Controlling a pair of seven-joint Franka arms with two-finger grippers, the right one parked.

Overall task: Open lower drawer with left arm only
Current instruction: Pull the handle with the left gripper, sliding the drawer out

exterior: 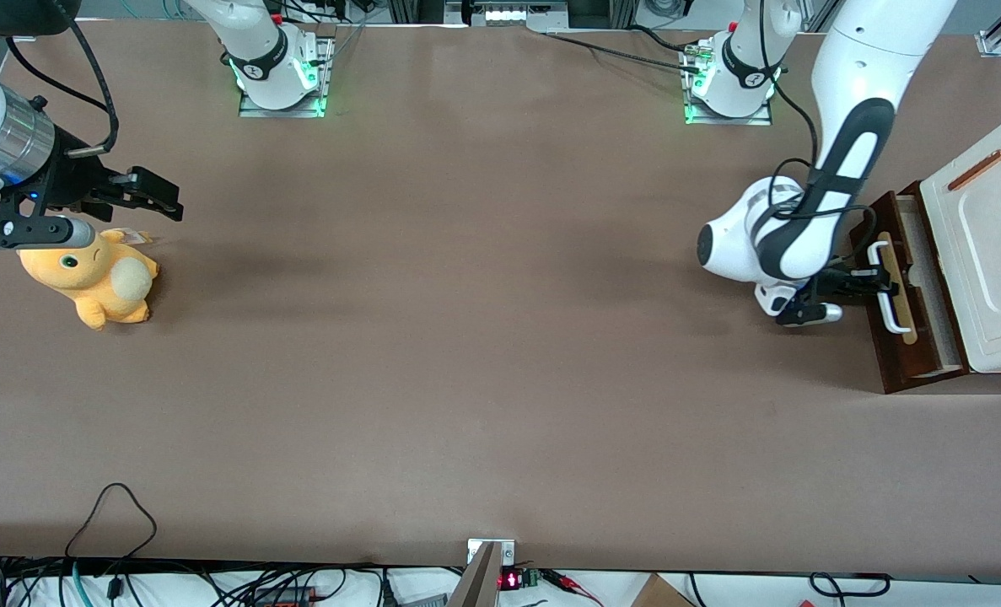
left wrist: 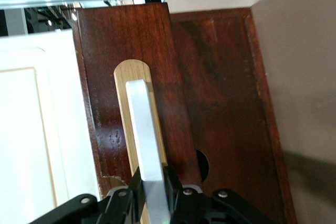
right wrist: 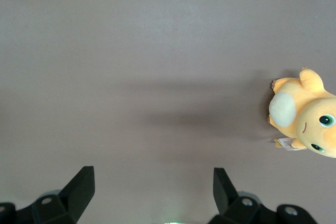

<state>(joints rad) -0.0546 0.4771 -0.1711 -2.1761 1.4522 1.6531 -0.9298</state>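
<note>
The lower drawer (exterior: 905, 291) sits at the working arm's end of the table, under a cream-white cabinet (exterior: 985, 253), and it is already part-way out: from the front camera a band of pale inner wood shows between the dark brown front and the cabinet body. The left arm (exterior: 846, 160) bends down in front of the drawer, and its gripper (exterior: 875, 281) is on the white bar handle (left wrist: 147, 145), which runs along a tan strip (left wrist: 126, 82) on the drawer front. In the wrist view the black fingers (left wrist: 137, 184) are pressed against both sides of the bar, so the gripper looks to be pinching the handle; the far face of the bar is hidden there, so how deep the hold goes is hard to judge. The task seems to be in its pulling stage, with more travel probably left before the drawer counts as open. The main risk is a slip: the bar is smooth and narrow, and if the pull drifts off the drawer's sliding direction the fingers may ride along the bar and come off its end. An angled pull could also jam the drawer in its runners or drag the whole cabinet across the brown table (exterior: 466, 337) rather than draw the drawer out. A plush toy (exterior: 99, 274) lies well apart, toward the parked arm's end, and is no hazard.
</note>
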